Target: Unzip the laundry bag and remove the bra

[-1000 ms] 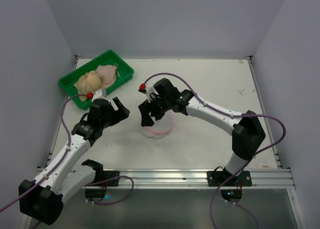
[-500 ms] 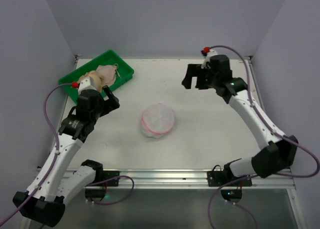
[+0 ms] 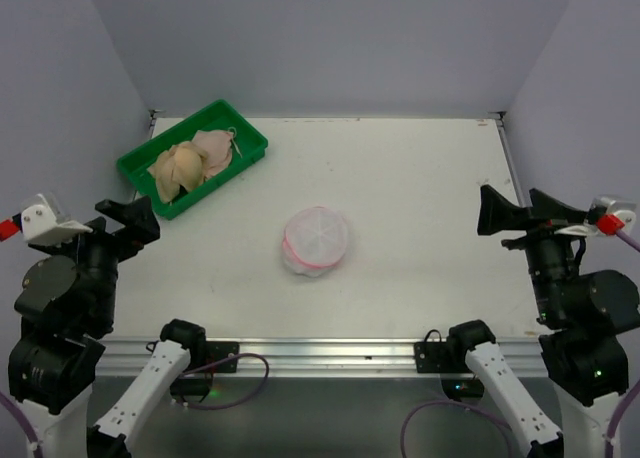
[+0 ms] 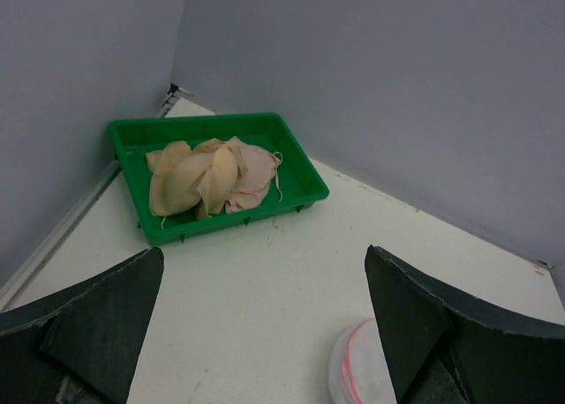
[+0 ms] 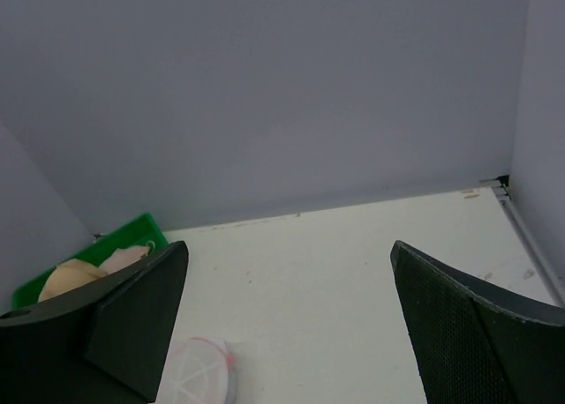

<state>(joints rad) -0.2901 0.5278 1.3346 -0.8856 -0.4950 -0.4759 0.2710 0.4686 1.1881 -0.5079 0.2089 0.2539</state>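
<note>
The laundry bag (image 3: 316,240), a small white mesh pouch with pink trim, lies alone mid-table; its contents cannot be told. It shows at the bottom of the left wrist view (image 4: 360,370) and the right wrist view (image 5: 199,373). A beige bra (image 3: 177,166) and a pale pink bra (image 3: 213,147) lie heaped in the green tray (image 3: 247,124). They also show in the left wrist view (image 4: 190,179) (image 4: 254,170). My left gripper (image 3: 130,221) is open and empty, raised at the near left. My right gripper (image 3: 497,213) is open and empty, raised at the near right.
The green tray stands at the far left by the wall, seen in the left wrist view (image 4: 305,157) and right wrist view (image 5: 144,225). Grey walls close the table on three sides. A metal rail (image 3: 330,353) runs along the near edge.
Both arms have pulled back from the table's middle to the near corners and risen. The right gripper left the bag, which now lies alone. The bag has not moved.
</note>
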